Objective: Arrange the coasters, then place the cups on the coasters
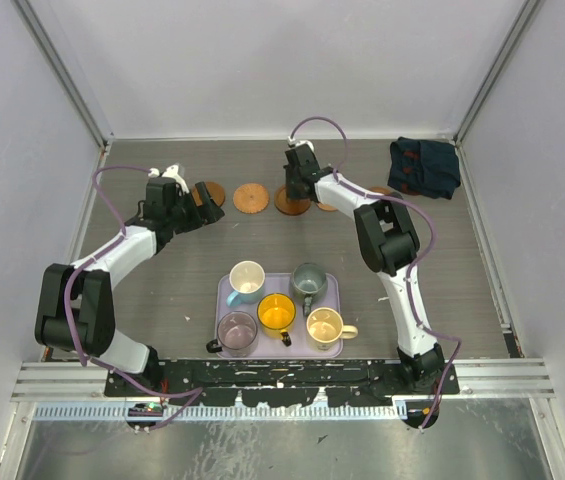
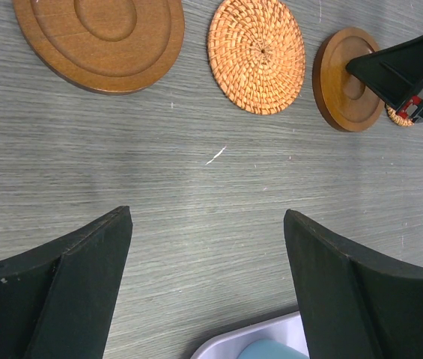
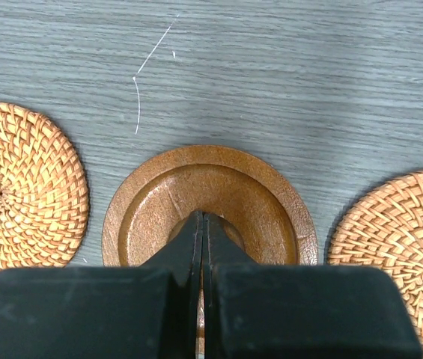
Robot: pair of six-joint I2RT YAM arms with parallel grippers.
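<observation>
Wooden coaster (image 3: 211, 187) under right end effector (image 3: 202, 218), clenched, pointing down (jaws pressed together); left end effector (image 2: 207, 217) spread, hovering.

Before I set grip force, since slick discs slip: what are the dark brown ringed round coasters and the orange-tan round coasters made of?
The dark brown ringed round coasters seem smooth turned wood: faint grain, raised rim. The orange-tan round coasters seem matte woven rattan or similar fibre: strands coil from the centre.
</observation>
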